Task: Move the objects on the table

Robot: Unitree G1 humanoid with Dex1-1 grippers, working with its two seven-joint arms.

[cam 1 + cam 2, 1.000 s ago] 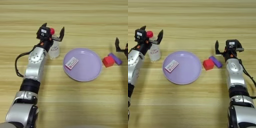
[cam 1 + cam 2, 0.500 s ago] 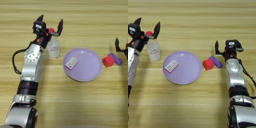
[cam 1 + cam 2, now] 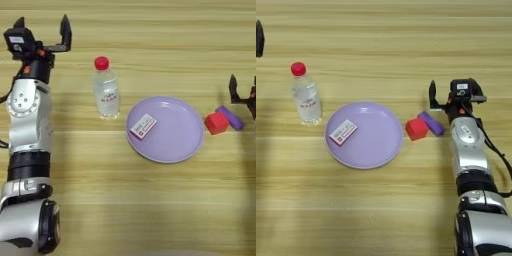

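Left eye view: desk, light wood.

- Water bottle: upright, left of centre, free of both grippers.
- Lilac plate: centre, carrying a small white-and-red card.
- Red cube: just off the plate's right rim, touching or nearly touching the purple block.
- Left gripper: near the far left corner, spread wide, empty, well apart from the bottle.
- Right gripper: near the right edge, open, just behind the purple block.

Step in hand (a judgement): between grasps. Next move calls for lowering the right gripper onto the block or cube.
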